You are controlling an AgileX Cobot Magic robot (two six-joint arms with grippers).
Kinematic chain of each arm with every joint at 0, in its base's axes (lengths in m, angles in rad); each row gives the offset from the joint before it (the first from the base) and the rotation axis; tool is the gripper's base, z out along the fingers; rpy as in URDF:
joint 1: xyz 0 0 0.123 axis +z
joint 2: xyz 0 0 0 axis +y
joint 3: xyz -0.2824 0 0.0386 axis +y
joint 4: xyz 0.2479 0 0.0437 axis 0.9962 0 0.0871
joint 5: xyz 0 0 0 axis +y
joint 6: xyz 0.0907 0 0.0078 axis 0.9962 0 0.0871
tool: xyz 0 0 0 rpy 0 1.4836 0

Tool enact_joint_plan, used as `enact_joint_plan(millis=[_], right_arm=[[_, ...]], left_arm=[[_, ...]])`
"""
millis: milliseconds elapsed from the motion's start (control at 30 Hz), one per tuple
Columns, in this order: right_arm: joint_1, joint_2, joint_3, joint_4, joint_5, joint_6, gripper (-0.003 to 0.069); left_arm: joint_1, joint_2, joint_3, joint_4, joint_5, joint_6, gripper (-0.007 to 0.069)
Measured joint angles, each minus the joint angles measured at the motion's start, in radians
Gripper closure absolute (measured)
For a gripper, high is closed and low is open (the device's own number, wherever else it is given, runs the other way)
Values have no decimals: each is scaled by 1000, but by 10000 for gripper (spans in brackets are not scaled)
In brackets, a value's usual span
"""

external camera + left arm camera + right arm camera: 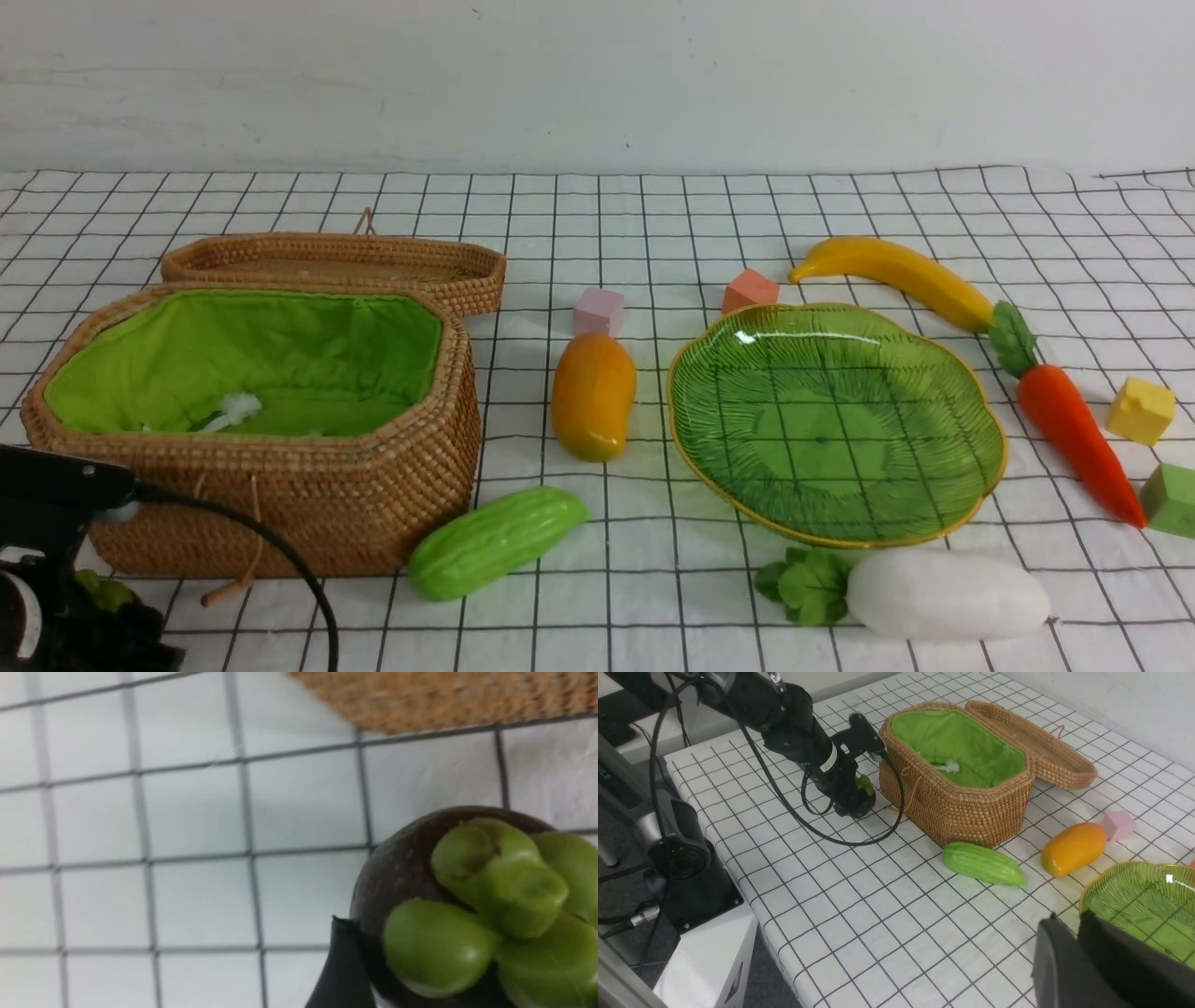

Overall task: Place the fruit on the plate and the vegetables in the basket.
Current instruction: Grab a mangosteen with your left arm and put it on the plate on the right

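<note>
Left arm (pixel 784 723) recorded as glossy black, built of rounded cylindrical segments. A white label band (pixel 830 759) with small dark print is wrapped near the wrist. A thin black cable (pixel 327 625) is attached at the wrist housing. Right gripper (pixel 1069 926) fingers are observed as matte black and blunt-edged.

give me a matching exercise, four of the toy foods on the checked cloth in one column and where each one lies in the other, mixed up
Things:
1. long yellow banana
2. orange-yellow oval mango
3. light green ridged gourd
4. white radish with green leaves

Places:
a. on the near side of the green glass leaf-shaped plate
b. between the plate and the brown woven basket
c. beyond the plate's far rim
d. by the basket's near right corner

Pairs: 1-c, 2-b, 3-d, 4-a
</note>
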Motion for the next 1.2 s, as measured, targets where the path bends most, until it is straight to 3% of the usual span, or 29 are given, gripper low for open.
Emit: enact_joint_plan(millis=[167, 200, 267, 367, 400, 433, 600, 800, 967, 1067, 1200], right_arm=[[0, 0, 0, 0, 0, 0, 571], [0, -1, 0, 0, 0, 0, 571], [0, -1, 0, 0, 0, 0, 571], [0, -1, 0, 0, 0, 6, 571], [0, -1, 0, 0, 0, 7, 571], [0, -1, 0, -2, 0, 31, 570], [0, 10, 0, -85, -1, 168, 569], [0, 34, 0, -265, -9, 361, 569], [0, 33, 0, -403, -8, 480, 569], [0, 33, 0, -413, -7, 494, 569], [0, 33, 0, -395, 0, 497, 569]], left_arm=[[0, -227, -29, -282, 207, 197, 77], [0, -233, -30, -282, 207, 208, 77], [0, -326, -62, -478, 340, 370, 77], [0, -398, -115, -678, 468, 545, 77], [0, -407, -125, -692, 475, 573, 77], [0, -430, -166, -816, 528, 680, 77], [0, -399, -311, -1053, 539, 932, 77], [-32, -237, -455, -1181, 498, 1070, 77], [-285, -16, -590, -1185, 331, 1135, 77], [-435, 148, -703, -1143, 248, 1140, 77], [-537, 352, -870, -1081, 227, 1142, 77]])
